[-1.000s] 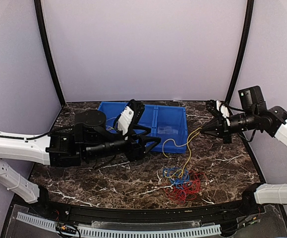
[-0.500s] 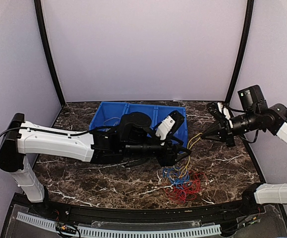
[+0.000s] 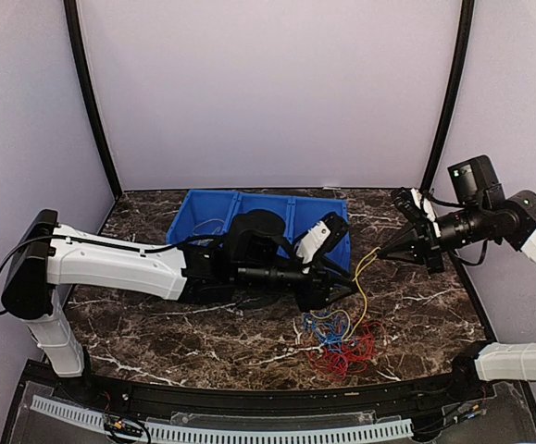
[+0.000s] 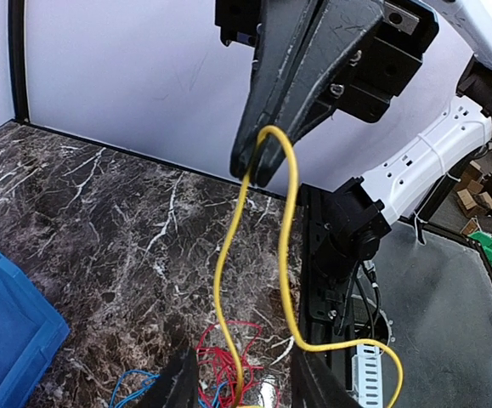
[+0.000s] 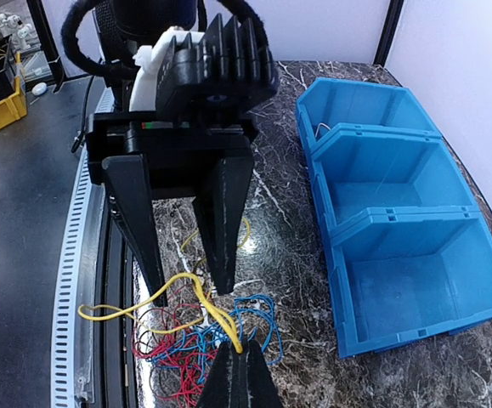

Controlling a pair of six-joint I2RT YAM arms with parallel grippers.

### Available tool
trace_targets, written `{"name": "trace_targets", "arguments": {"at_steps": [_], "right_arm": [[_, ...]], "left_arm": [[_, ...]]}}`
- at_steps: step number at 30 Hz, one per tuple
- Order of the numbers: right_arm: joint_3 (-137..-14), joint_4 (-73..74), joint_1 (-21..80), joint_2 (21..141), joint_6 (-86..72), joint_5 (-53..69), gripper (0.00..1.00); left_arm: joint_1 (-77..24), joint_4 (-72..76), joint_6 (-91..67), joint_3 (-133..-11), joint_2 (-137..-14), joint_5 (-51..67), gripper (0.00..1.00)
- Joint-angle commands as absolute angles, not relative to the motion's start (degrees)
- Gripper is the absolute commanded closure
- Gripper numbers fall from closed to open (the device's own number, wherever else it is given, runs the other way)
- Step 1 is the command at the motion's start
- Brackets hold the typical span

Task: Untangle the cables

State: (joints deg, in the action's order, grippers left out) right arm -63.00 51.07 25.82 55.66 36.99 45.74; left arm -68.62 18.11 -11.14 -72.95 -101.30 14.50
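The cables lie in a tangled pile on the marble table: red (image 3: 358, 356), blue (image 3: 321, 323) and yellow (image 3: 359, 277). My right gripper (image 3: 382, 250) is shut on the yellow cable (image 5: 201, 295) and holds a loop of it up above the pile. My left gripper (image 3: 347, 286) is open, its fingers (image 5: 226, 212) on either side of the raised yellow strand (image 4: 290, 221), just above the pile. In the left wrist view the left gripper (image 4: 241, 370) has the red (image 4: 229, 357) and blue (image 4: 135, 382) wires below it. Red (image 5: 165, 357) and blue (image 5: 262, 310) loops show under the right gripper (image 5: 240, 365).
A blue three-compartment bin (image 3: 210, 205) stands behind the left arm; it also shows in the right wrist view (image 5: 398, 221). The table's front rail (image 3: 249, 407) runs along the near edge, close to the pile.
My left arm has swung right from in front of the bin to the raised yellow strand, its open fingers now straddling it. My right gripper has held the yellow cable nearly still.
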Motion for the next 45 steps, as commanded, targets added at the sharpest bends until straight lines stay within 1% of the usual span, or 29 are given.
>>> {"name": "trace_targets", "arguments": {"at_steps": [1,3,5,6,9,10,13,17,18,20,21,22,24,28,30,34,35,39,42,45], "right_arm": [[-64.11,51.24,26.19,55.57,37.09,47.03,1.0],[-63.92,51.02,26.19,55.47,37.17,46.87,1.0],[-63.4,50.73,26.19,55.34,37.22,46.57,1.0],[-63.13,50.59,26.19,55.22,37.26,46.4,1.0],[-62.22,50.03,26.19,54.92,37.27,45.79,1.0],[-61.95,49.83,26.19,54.73,37.15,45.51,1.0],[-60.8,48.52,26.17,54.38,36.13,44.25,0.96],[-58.58,46.84,26.03,53.02,34.75,42.66,0.91],[-57.86,46.31,25.97,52.36,34.35,42.47,0.85],[-56.02,44.95,25.66,50.93,33.71,41.72,0.66],[-54.9,44.3,25.36,50.17,33.43,41.36,0.58],[-53.66,43.51,24.99,49.38,33.08,41.02,0.52],[-50.64,41.86,24.27,47.64,32.09,40.78,0.46],[-44.83,36.66,22.32,45.96,29.44,43.04,0.45],[-44.15,35.34,21.26,46.26,28.88,42.39,0.44],[-39.71,29.68,19.26,46.01,28.49,42.18,0.44],[-38.53,29.18,19.18,46.08,29.41,41.5,0.42],[-38.82,28.83,18.37,47.21,28.71,39.76,0.41],[-38.13,28.54,17.94,47.13,29.0,40.0,0.41],[-38.09,28.55,17.8,47.49,29.05,39.69,0.4]], "left_arm": [[-67.93,21.97,-12.42,-73.9,-102.48,19.4,0.67],[-67.67,23.53,-13.55,-73.64,-102.82,20.95,0.7],[-67.24,25.58,-14.86,-73.05,-103.17,22.73,0.76],[-67.2,26.65,-15.47,-72.87,-103.27,23.14,0.82],[-66.95,28.1,-16.48,-72.04,-103.37,23.59,0.9],[-66.88,28.38,-16.72,-71.79,-103.14,23.57,0.92],[-65.94,30.88,-19.13,-69.51,-102.1,23.0,0.97],[-63.6,33.47,-22.55,-65.68,-98.75,22.06,1.0],[-63.18,33.83,-23.05,-64.14,-97.07,21.18,1.0],[-61.57,34.58,-24.23,-61.7,-94.28,19.81,1.0],[-60.48,34.49,-24.62,-60.91,-93.28,19.31,1.0],[-59.31,34.21,-24.7,-59.52,-91.15,18.03,1.0],[-57.4,31.97,-24.48,-58.07,-88.03,15.73,1.0],[-53.01,23.27,-23.72,-57.12,-82.0,9.64,1.0],[-50.99,17.14,-22.98,-57.27,-79.12,5.82,1.0],[-47.32,9.95,-21.97,-58.26,-73.69,-1.47,1.0],[-46.86,8.58,-21.93,-59.41,-72.39,-4.72,1.0],[-44.79,-1.23,-21.96,-65.06,-71.45,-15.68,1.0],[-42.47,-7.49,-23.09,-68.81,-72.69,-20.15,1.0],[-40.47,-10.74,-24.05,-73.16,-75.6,-23.75,1.0]]}}
